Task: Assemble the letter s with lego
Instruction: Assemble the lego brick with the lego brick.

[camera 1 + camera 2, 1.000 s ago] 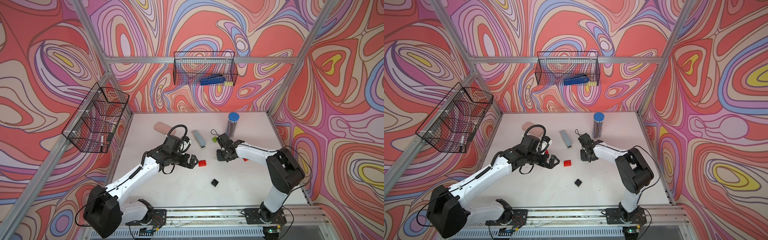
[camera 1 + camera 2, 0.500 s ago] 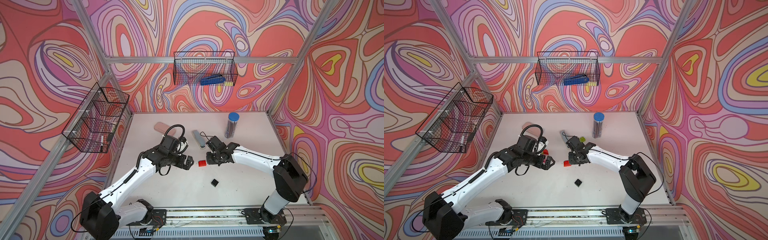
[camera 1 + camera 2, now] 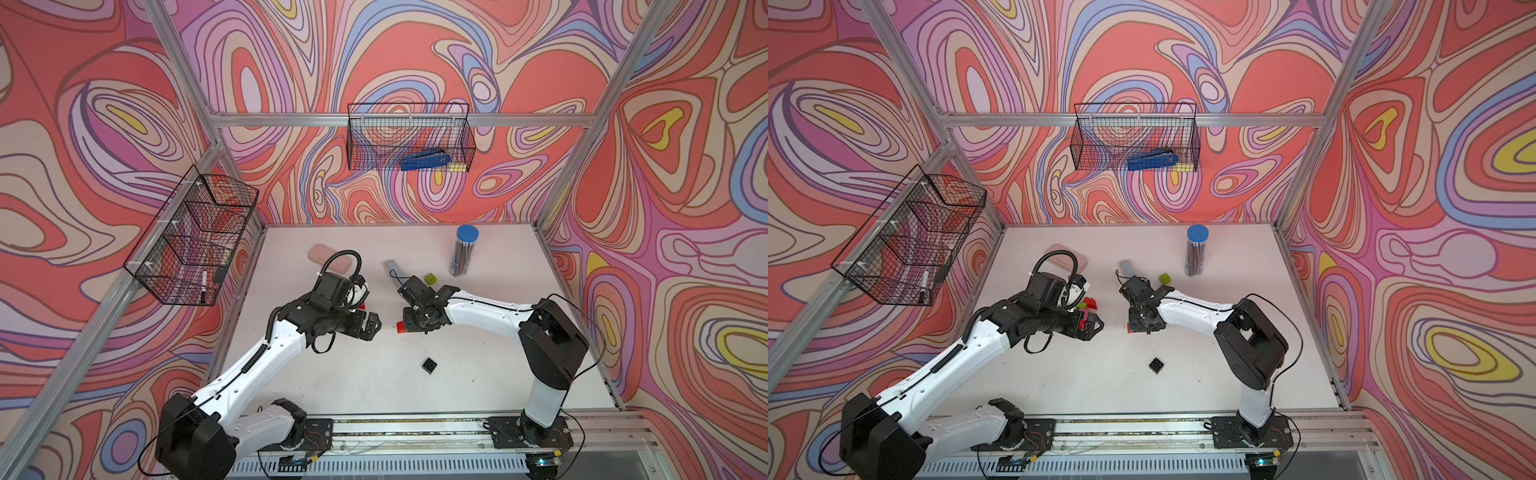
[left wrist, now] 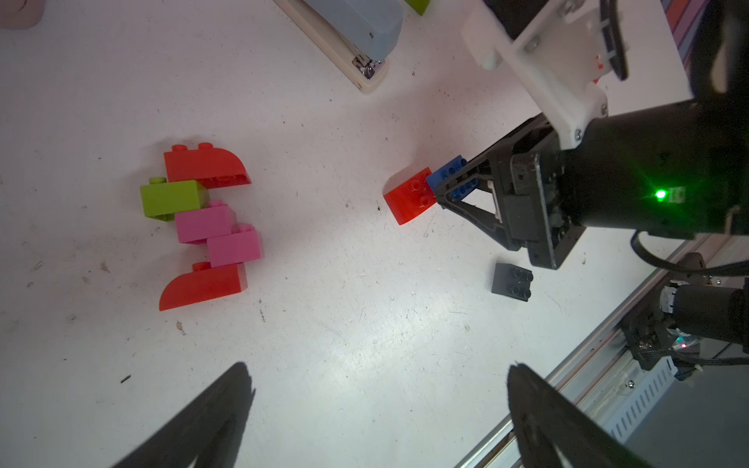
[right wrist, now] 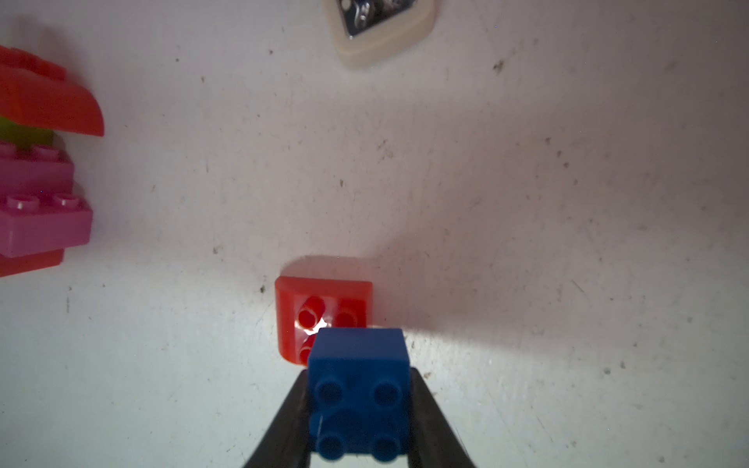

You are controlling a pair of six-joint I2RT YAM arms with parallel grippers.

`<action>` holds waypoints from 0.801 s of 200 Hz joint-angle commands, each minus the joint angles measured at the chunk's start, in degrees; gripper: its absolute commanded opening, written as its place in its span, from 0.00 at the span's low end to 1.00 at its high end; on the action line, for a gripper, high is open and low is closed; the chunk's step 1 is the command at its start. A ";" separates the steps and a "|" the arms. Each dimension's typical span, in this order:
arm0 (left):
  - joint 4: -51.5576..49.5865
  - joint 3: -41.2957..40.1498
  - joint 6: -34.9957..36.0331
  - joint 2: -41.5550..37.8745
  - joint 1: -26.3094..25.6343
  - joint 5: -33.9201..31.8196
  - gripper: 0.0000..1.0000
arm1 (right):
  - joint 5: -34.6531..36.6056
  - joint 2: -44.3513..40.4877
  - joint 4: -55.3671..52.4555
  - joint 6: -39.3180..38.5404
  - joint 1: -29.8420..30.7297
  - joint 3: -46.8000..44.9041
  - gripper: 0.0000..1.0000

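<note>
**White table [image 3: 478, 386], swirl-painted walls: blue brick gripped**

Left hand [image 4: 377, 368] hangs wide open and empty over bare table. Right hand [image 5: 358, 375] is clamped on a blue brick [image 5: 356, 405]. Behind it lies the stapler [image 4: 356, 32]. The stack [image 4: 202, 227] of red, lime and pink bricks lies flat near the left hand. A loose red brick [image 4: 407, 198] sits just beside the blue one. The black brick [image 3: 430, 365] sits well apart, and a lime brick [image 3: 431, 279] lies by the stapler.

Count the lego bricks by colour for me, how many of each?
red bricks: 4
pink bricks: 2
lime bricks: 2
blue brick: 1
black brick: 1
Total: 10
</note>
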 commanded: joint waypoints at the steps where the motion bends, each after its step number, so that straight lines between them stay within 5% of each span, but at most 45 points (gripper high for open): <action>1: -0.99 -0.79 0.97 -0.66 0.44 0.84 1.00 | 2.26 0.99 -1.16 0.46 0.34 1.37 0.29; 160: -0.74 -1.14 0.89 0.29 0.63 1.88 1.00 | 2.08 3.61 -0.16 0.90 0.30 1.52 0.30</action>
